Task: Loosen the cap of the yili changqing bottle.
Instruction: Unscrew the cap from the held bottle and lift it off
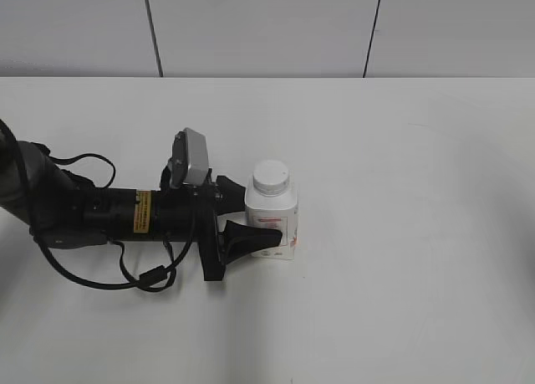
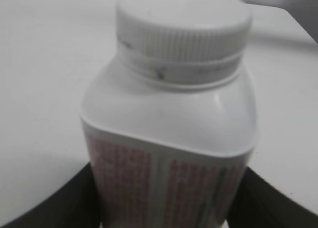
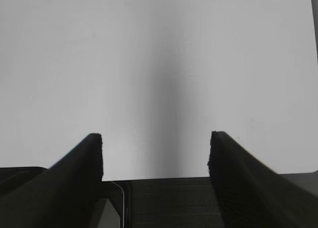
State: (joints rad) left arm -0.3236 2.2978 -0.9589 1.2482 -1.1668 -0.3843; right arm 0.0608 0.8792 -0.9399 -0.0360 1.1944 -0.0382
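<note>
The yili changqing bottle (image 1: 276, 217) stands upright on the white table, small and squarish, with red print on its label. Its ribbed white cap (image 1: 271, 176) sits on the neck. My left gripper (image 1: 261, 212) reaches in from the left, one black finger on each side of the bottle's body, shut on it. The left wrist view has the bottle (image 2: 169, 118) and cap (image 2: 183, 32) filling the frame, with dark fingers (image 2: 49, 208) against its lower sides. My right gripper (image 3: 155, 148) is open over bare table, holding nothing, and does not appear in the exterior view.
The white table (image 1: 418, 233) stretches around the bottle on all sides. A pale panelled wall (image 1: 267, 24) runs behind the far edge. My left arm (image 1: 100, 212) and its cables lie low across the table's left part.
</note>
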